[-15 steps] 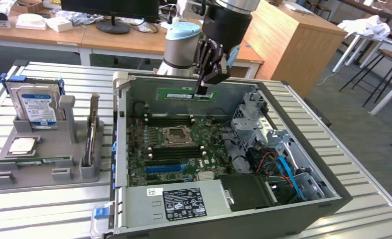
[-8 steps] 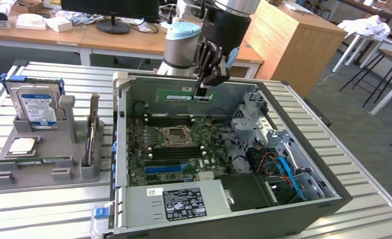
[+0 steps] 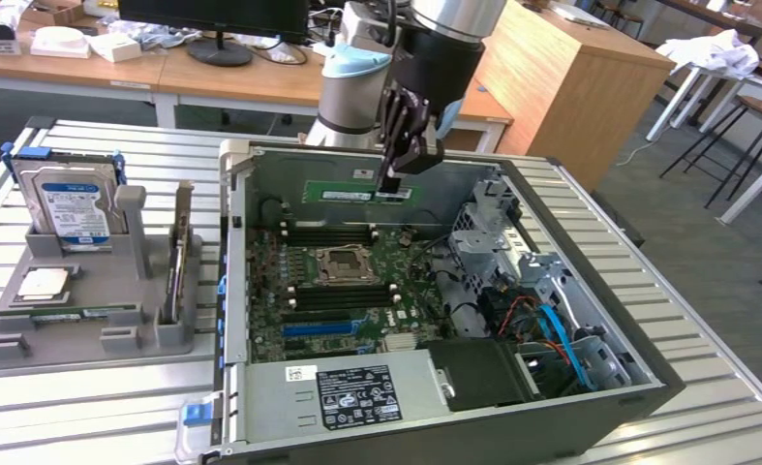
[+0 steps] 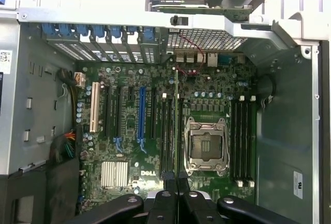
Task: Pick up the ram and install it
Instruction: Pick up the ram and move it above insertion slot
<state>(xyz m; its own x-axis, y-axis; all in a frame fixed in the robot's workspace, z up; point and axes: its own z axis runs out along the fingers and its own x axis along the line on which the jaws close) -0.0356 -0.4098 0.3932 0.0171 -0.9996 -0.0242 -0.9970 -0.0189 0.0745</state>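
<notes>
One ram (image 3: 352, 193) is clamped in the fingers (image 3: 394, 170), held above the open computer case (image 3: 639, 378), so pick-up is done. Wrist view: the ram, edge-on, hangs over the motherboard (image 4: 129, 131) slots beside the CPU socket (image 4: 207, 144). It is not yet seated.

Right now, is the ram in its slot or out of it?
Out. The ram hangs level above the motherboard, held at one end by the shut gripper, clear of the slots below.
</notes>
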